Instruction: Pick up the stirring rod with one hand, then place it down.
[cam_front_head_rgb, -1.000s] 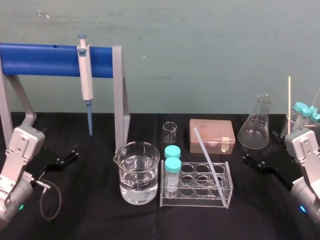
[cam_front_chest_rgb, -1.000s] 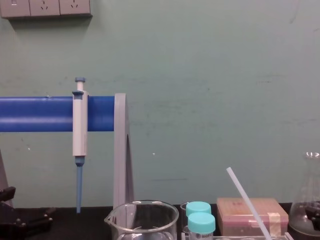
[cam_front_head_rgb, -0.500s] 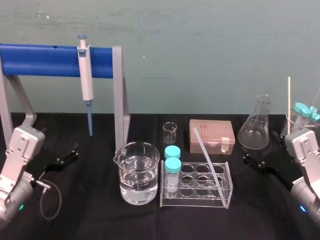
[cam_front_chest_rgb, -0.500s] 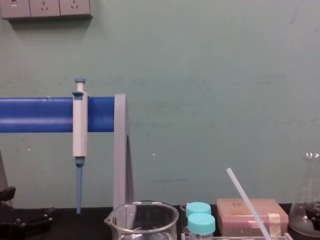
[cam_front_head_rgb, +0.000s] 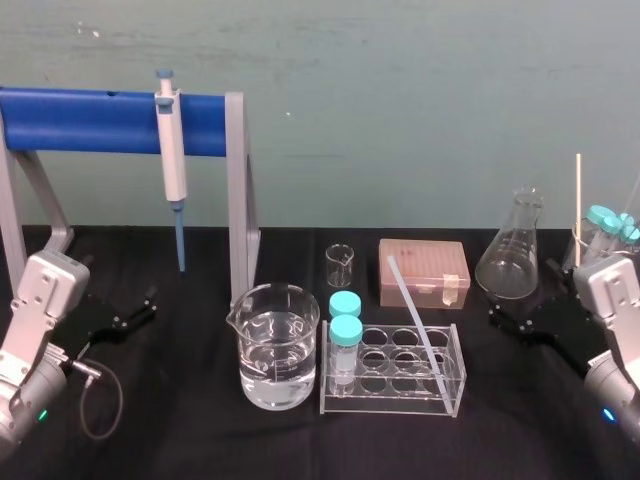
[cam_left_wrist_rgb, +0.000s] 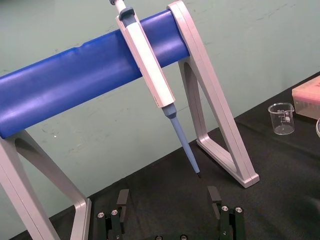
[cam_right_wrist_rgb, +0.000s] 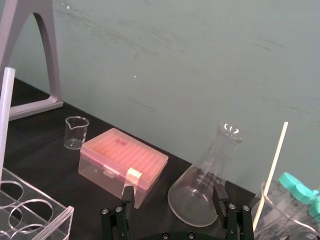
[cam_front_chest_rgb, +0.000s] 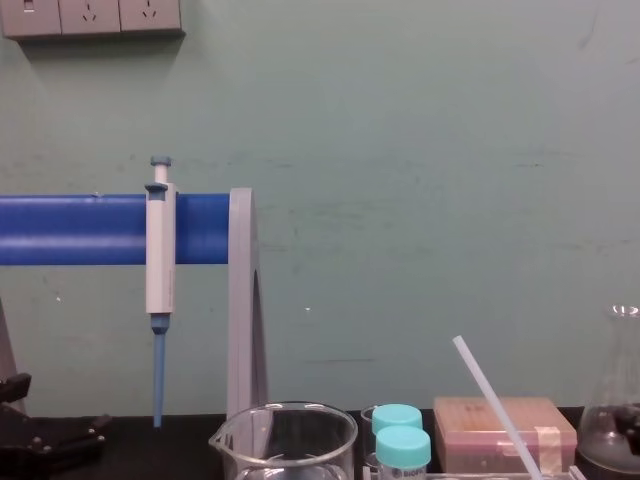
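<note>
1. Leaning in the clear rack (cam_front_head_rgb: 390, 406), the stirring rod (cam_front_head_rgb: 415, 312) stands tilted at the table's (cam_front_head_rgb: 200, 440) centre. Its lower end sits in a cell on the rack's right side. Its upper end slants up and left, in front of the pink box (cam_front_head_rgb: 425, 272). Neither gripper touches it.
2. The right gripper (cam_right_wrist_rgb: 174, 195) sits low over the table on the right, just in front of the flask (cam_front_head_rgb: 512, 262) and well apart from the rod. Its fingers are spread wide with nothing between them.
3. The left gripper (cam_left_wrist_rgb: 168, 200) sits low over the table on the left, in front of the blue stand (cam_front_head_rgb: 90, 120). Its fingers are also spread wide and hold nothing. The pipette (cam_left_wrist_rgb: 150, 70) hangs from the stand's bar beyond it, untouched.
4. A beaker (cam_front_head_rgb: 278, 345) of water stands just left of the rack. Two teal-capped tubes (cam_front_head_rgb: 346, 330) occupy the rack's left column.
</note>
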